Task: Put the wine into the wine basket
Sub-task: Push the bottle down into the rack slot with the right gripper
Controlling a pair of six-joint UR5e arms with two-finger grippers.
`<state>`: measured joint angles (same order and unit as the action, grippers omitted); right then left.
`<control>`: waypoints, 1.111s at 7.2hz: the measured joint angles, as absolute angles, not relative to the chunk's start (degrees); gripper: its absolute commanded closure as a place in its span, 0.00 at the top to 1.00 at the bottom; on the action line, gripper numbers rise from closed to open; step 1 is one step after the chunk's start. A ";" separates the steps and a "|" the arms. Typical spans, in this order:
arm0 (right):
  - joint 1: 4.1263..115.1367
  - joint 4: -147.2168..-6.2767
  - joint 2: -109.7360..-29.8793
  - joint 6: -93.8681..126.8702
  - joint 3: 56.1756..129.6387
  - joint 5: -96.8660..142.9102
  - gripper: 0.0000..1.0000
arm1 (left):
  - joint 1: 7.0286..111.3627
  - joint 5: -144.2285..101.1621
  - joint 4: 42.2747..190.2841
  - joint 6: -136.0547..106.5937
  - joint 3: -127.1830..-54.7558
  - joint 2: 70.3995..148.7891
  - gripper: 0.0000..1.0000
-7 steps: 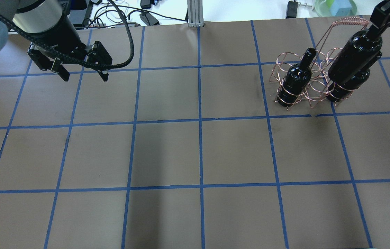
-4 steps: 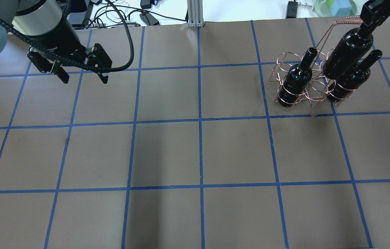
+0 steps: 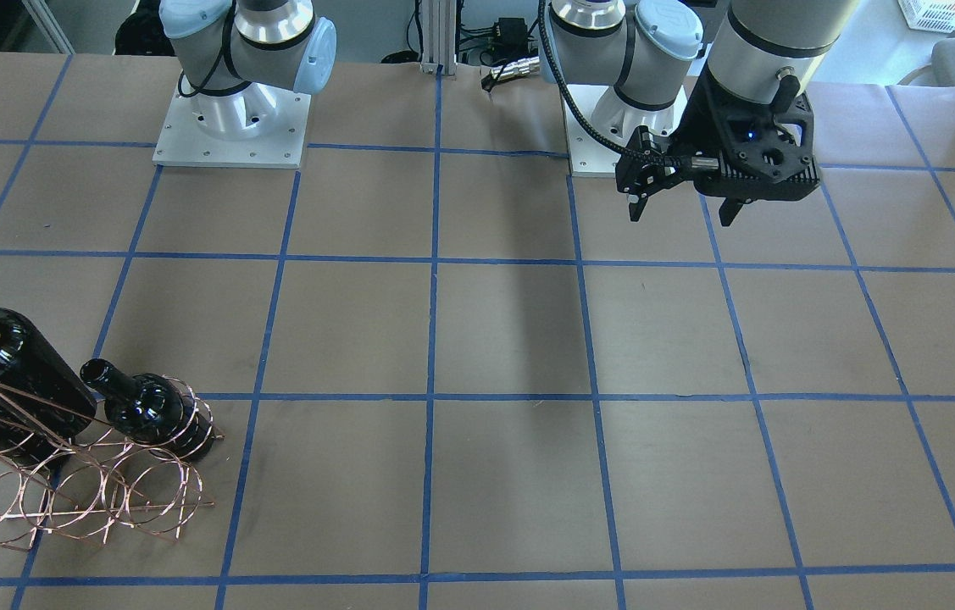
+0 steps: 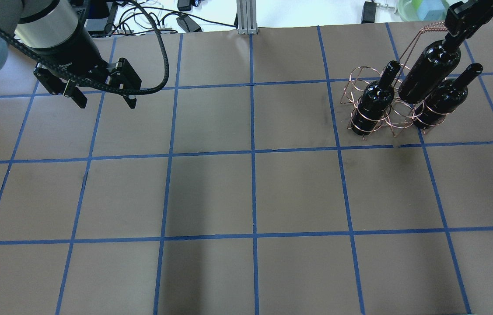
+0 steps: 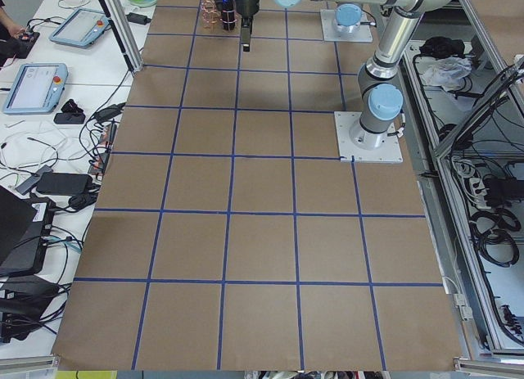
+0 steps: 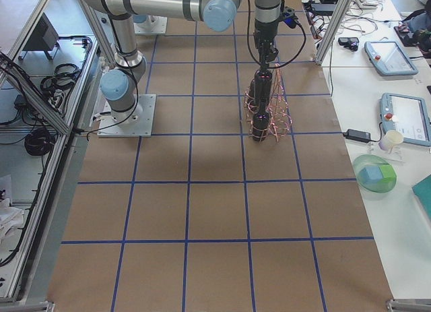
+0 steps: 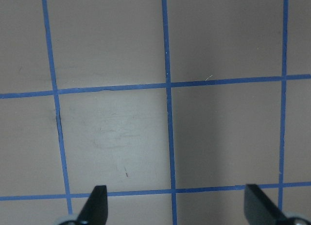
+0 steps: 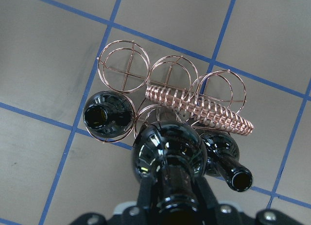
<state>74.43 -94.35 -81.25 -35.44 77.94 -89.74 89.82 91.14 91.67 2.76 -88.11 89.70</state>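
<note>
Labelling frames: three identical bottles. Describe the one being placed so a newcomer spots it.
Find the copper wine basket at the far right of the overhead view. Three dark bottles cluster there; the wine bottle is the middle one. Only it is gripped by the neck in the right pincer; its neighbours sit in rings.

A robotics lab — blue-taped table (image 4: 211,192), teach pendants (image 6: 406,120), loose cables (image 5: 494,236).
</note>
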 measured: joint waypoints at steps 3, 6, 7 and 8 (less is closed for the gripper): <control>74.44 -94.52 -79.76 -34.98 78.70 -90.00 0.00 | 89.82 91.14 91.67 2.79 -88.15 89.66 1.00; 74.44 -94.46 -78.54 -34.57 78.80 -90.43 0.00 | 89.82 91.18 91.67 2.80 -88.15 89.66 1.00; 74.44 -94.45 -78.12 -34.55 78.83 -90.39 0.00 | 89.82 91.18 91.69 2.83 -88.19 89.59 1.00; 74.44 -94.46 -77.68 -34.54 78.83 -90.37 0.00 | 89.82 91.21 91.73 2.87 -88.21 89.54 1.00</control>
